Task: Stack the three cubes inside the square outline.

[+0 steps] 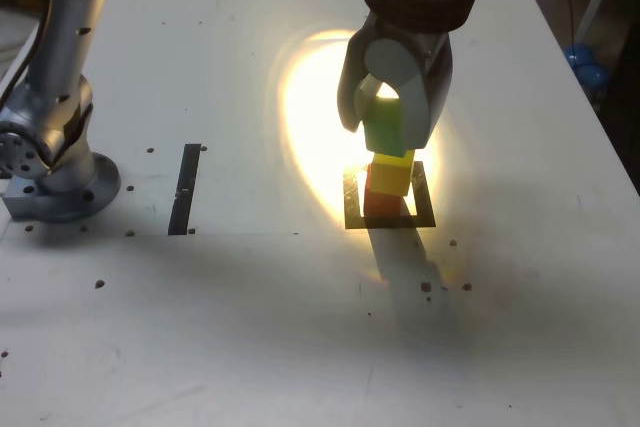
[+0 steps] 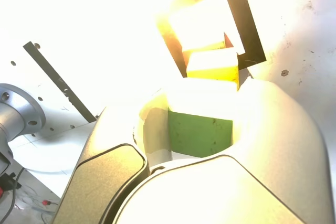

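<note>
Red cube (image 1: 383,183) sits in the square outline (image 1: 352,205), yellow cube (image 1: 393,159) on it, green cube (image 1: 384,127) on top, between the gripper (image 1: 388,119) jaws; contact or slack, cannot tell. Stack looks built; release and retreat remain. Wrist view shows green face (image 2: 200,134) between jaws; exterior shows full column.

the gripper (image 1: 393,125) has a smooth, slightly glossy grey shell that looks like plastic. the green cube (image 2: 200,134), yellow cube (image 2: 212,65) and red cube (image 1: 380,180) look matt. the table (image 1: 250,327) is smooth white, speckled; the arm base (image 1: 55,162) is brushed metal.
</note>
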